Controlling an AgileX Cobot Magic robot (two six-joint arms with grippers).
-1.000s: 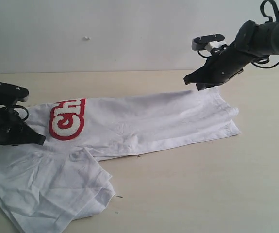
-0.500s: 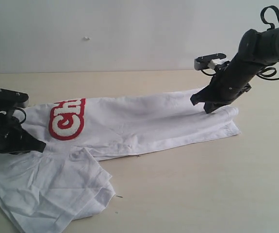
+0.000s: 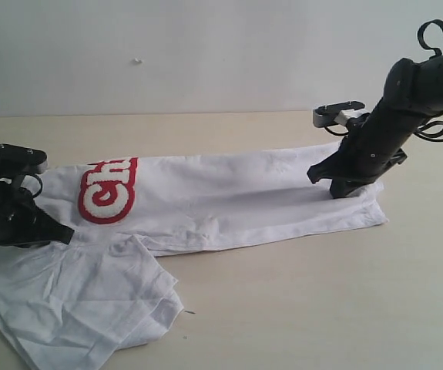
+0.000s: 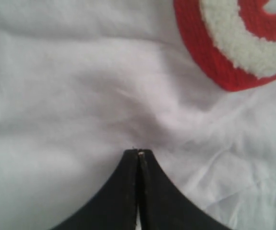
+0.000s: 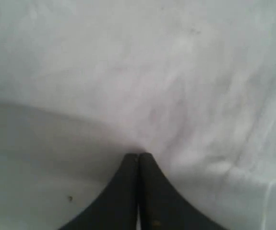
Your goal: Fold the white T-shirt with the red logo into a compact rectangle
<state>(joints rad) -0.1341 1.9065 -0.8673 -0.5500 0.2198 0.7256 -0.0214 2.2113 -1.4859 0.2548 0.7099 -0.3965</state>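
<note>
The white T-shirt (image 3: 229, 196) lies half-folded on the counter (image 3: 321, 308), and since the left fingers (image 4: 128, 187) and right fingers (image 5: 126, 191) are pressed together on it, they may drag and bunch cloth instead of gripping it.

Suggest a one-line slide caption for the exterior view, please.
Partly folded white T-shirt: shut left gripper beside the red logo, shut right gripper on the opposite end.

Bare desk (image 3: 321, 304) lies open in front of and to the right of the shirt (image 3: 221, 200). The left gripper (image 3: 64, 233) and right gripper (image 3: 343, 191) stand at its two ends; the shirt between them lies low.
</note>
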